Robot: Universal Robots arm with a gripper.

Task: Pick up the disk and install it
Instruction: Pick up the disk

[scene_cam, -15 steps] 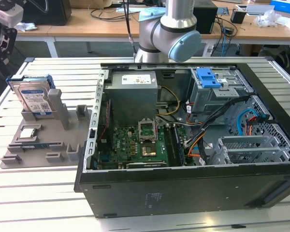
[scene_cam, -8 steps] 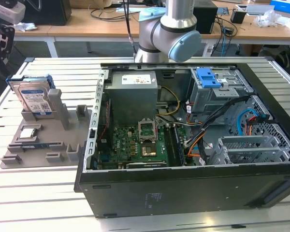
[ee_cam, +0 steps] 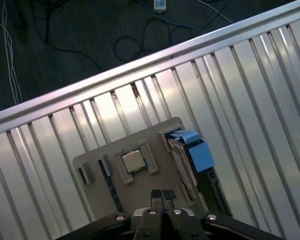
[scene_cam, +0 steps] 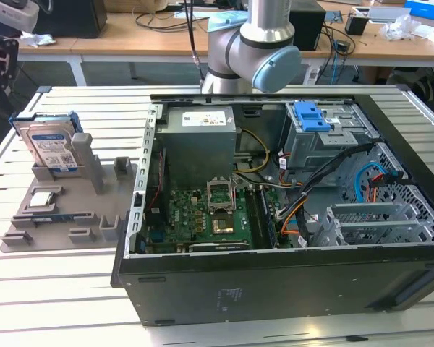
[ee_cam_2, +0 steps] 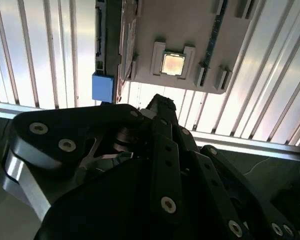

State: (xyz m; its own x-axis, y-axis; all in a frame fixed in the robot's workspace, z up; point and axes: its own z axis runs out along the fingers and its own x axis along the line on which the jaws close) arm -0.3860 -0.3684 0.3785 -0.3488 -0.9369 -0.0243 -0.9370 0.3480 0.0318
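One disk (scene_cam: pixel 54 144) stands upright in a slot at the back of the grey tray (scene_cam: pixel 76 204), at the exterior view's left, on the bench (scene_cam: pixel 50 289). Near it, a small chip (scene_cam: pixel 43 200) lies flat on the same tray. To the right sits the open computer case (scene_cam: pixel 275 289). The claw (ee_cam: pixel 162 194) hangs over the tray, closed and gripping nothing, apart from the disk.

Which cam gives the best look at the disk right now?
Exterior view: the disk stands upright in the grey holder, label face visible. Both wrist views catch it edge-on, mostly its blue carrier frame.
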